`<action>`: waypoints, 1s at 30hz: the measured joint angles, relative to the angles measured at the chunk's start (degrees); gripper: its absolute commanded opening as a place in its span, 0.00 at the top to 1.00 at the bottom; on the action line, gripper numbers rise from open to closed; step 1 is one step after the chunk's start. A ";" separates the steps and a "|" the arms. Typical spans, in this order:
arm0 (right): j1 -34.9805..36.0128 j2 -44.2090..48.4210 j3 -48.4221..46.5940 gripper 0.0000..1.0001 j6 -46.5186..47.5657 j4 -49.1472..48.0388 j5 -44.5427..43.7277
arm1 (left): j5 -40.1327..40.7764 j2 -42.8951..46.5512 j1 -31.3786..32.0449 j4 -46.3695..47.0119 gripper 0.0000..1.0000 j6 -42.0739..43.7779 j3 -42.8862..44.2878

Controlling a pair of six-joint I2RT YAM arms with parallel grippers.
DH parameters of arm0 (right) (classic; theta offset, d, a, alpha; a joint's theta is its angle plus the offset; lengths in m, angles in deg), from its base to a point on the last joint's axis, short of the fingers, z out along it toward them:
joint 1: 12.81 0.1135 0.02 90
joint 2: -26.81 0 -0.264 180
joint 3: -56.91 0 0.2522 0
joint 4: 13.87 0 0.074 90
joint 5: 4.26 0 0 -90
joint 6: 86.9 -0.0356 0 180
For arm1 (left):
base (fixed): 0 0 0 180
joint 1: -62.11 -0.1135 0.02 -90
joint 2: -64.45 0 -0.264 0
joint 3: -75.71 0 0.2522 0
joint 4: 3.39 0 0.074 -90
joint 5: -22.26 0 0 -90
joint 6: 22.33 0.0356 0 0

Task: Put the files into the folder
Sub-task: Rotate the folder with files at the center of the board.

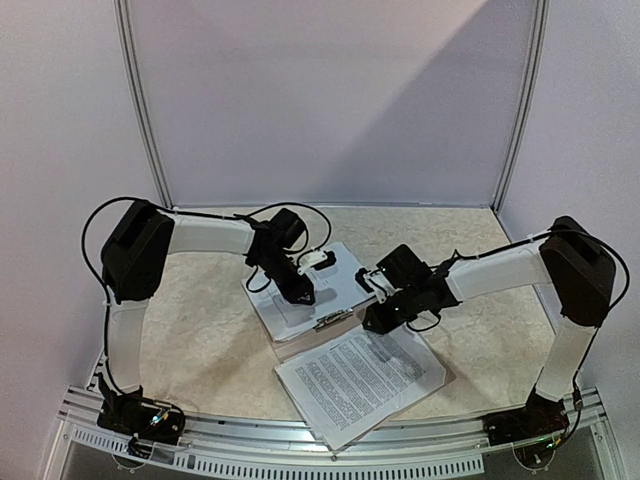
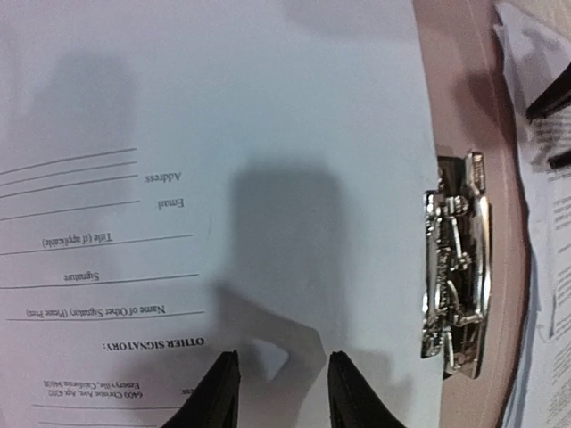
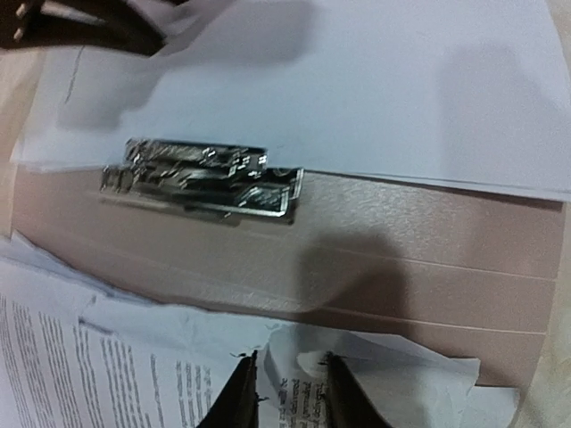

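1. The left fingers [image 2: 284, 394] stood apart with a clear gap between the two dark tips and nothing clamped
2. Directly beneath and ahead of them lay a signature sheet [image 2: 268, 134], white, with ruled lines and little print; I could not tell whether the tips touched it
3. To the right of the left fingers, in the left wrist view, a metal clip [image 2: 457, 276] sat at the edge of that sheet, on the tan folder [image 2: 468, 80]
4. The right fingers [image 3: 287, 392] were also apart, with a narrower gap and nothing gripped
5. The rumpled top edge of the files [image 3: 98, 357] lay under the right tips and ran off to their left, printed side up; whether the tips touched the paper could not be judged
6. Ahead of the right fingers came a bare strip of the folder, then the clip, then the signature sheet beyond it
7. In the top view the folder lay open on the worktop [image 1: 200, 340], with the left fingers over its far half and the right fingers close by the clip
8. The files rested as a loose stack behind the right fingers, toward the arm bases, overlapping the folder's near half
9. The two sets of fingers were near each other but apart, with the clip between them
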 measured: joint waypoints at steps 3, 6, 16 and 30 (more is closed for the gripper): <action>0.00 2.23 0.17 0.54 4.74 2.40 1.86 | -1.36 0.07 0.28 -3.54 0.58 2.91 2.95; 0.02 3.30 -0.26 0.50 12.39 3.39 4.20 | -2.51 1.62 0.37 -5.33 0.53 5.84 5.20; 0.02 -1.60 -11.80 0.47 38.49 5.11 11.54 | -2.27 20.59 -5.11 -7.91 0.40 11.87 -2.25; 1.33 -16.13 -22.01 0.52 51.74 6.86 13.77 | 4.46 35.10 -9.16 -6.21 0.42 20.52 -42.27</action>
